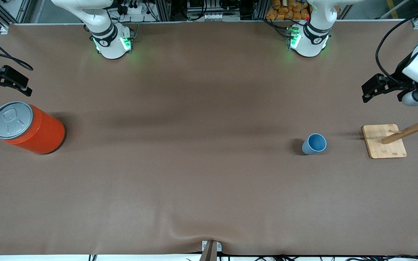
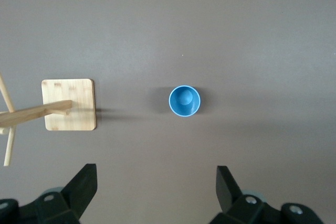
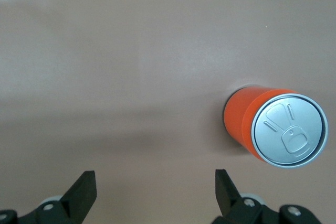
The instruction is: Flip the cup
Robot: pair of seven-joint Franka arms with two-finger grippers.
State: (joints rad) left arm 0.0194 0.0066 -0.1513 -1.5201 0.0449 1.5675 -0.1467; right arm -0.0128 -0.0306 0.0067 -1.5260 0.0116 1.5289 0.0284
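Cup upright on the brown worktop, mouth up, darker blue inside showing, well toward the left arm's end. Touching nothing, casting a short shadow on the side facing the right arm's end. From the left wrist view, cup seen straight down its mouth, round bottom visible inside. Just toward the left arm's end from it, a wooden rack: flat square base lying on the worktop, a post with thin pegs rising from that base. Near the cup but apart, with a strip of brown worktop between the two; same gap plain in the left wrist view, rack on one side and cup on the other. Left hand up in the air over the worktop at the left arm's end, above the patch between the rack and the arm bases, released, black fingers spread wide and grasping nothing. At the right arm's end, well apart from the cup, an orange can standing upright, grey pull-tab lid on top, far bigger than the cup. Right hand hanging over the worktop's edge at that end, close by the can and not touching it, likewise released, with fingers wide apart and nothing between them; can off to one side of that wrist view. Right arm waiting, left arm moving.
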